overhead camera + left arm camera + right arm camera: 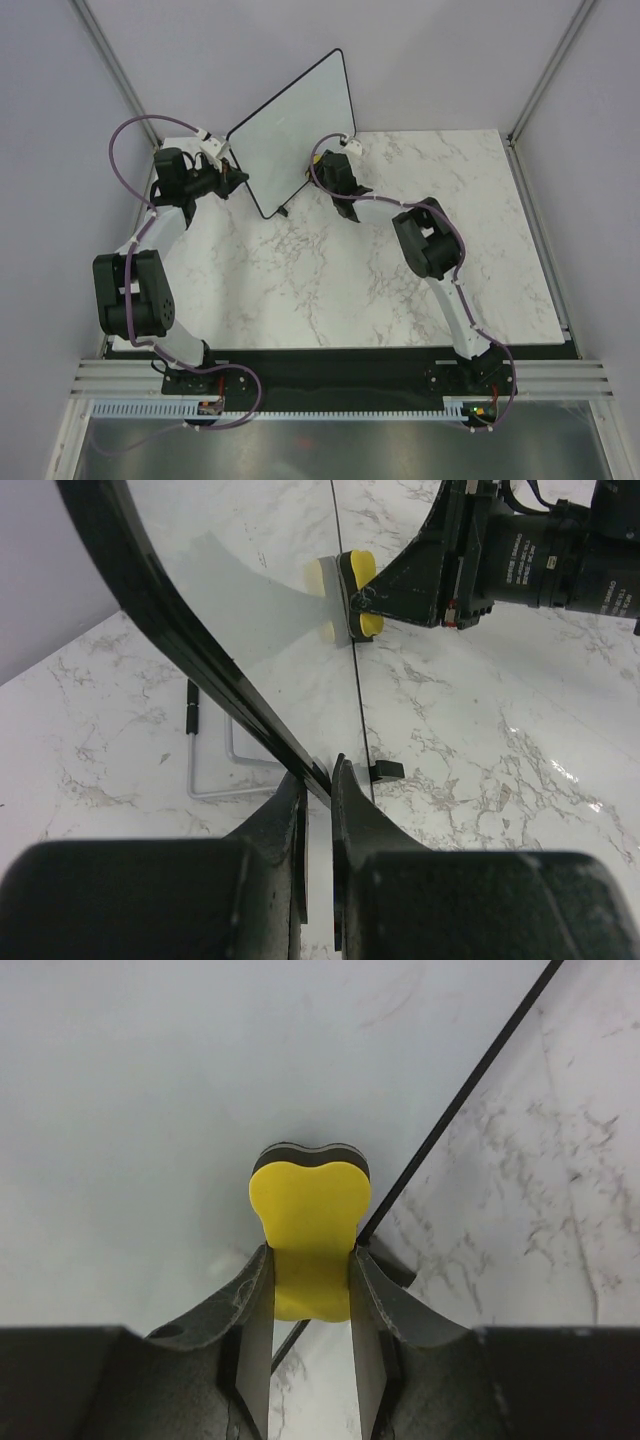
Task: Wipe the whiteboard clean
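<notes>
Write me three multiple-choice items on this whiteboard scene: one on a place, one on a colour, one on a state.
1. Where does the left claw hold the whiteboard?
A. at its black rim
B. by a foot
C. in the middle of its face

2. What colour is the body of the eraser?
A. red
B. yellow
C. blue

3. What state is the right claw in?
A. open and empty
B. shut on the eraser
C. shut on nothing

Answers:
1 A: the left wrist view shows it pinching the board's black rim.
2 B: the right wrist view shows a yellow body with a dark pad behind it.
3 B: it squeezes the eraser's two sides.
</notes>
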Robot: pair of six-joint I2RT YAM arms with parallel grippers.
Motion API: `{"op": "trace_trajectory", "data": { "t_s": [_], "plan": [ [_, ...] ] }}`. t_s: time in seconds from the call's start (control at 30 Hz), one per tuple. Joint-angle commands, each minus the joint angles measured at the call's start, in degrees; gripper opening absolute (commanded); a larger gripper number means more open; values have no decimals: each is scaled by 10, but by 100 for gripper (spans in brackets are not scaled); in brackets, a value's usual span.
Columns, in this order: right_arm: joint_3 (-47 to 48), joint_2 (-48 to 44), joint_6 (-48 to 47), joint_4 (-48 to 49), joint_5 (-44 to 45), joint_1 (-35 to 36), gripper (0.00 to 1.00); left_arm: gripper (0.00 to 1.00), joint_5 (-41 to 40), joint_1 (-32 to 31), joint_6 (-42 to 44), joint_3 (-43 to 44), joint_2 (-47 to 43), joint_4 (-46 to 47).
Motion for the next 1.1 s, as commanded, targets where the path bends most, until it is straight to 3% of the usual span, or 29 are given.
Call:
{"op": "trace_trajectory", "data": {
  "t_s": [0.0,0.43,0.83,1.07],
  "plan": [
    [9,-27,-43,0,-48,43,0,2,-87,8,105,-7,29,-33],
    [149,-6,-71,-41,2,28,0,2,-88,9,106,-12,26,-36],
    [106,45,-17,-75,20,35,0,2,-90,9,109,-14,23,-37],
    [101,46,-68,-115,79,64,0,2,-89,9,105,-9,31,-35]
  ]
}}
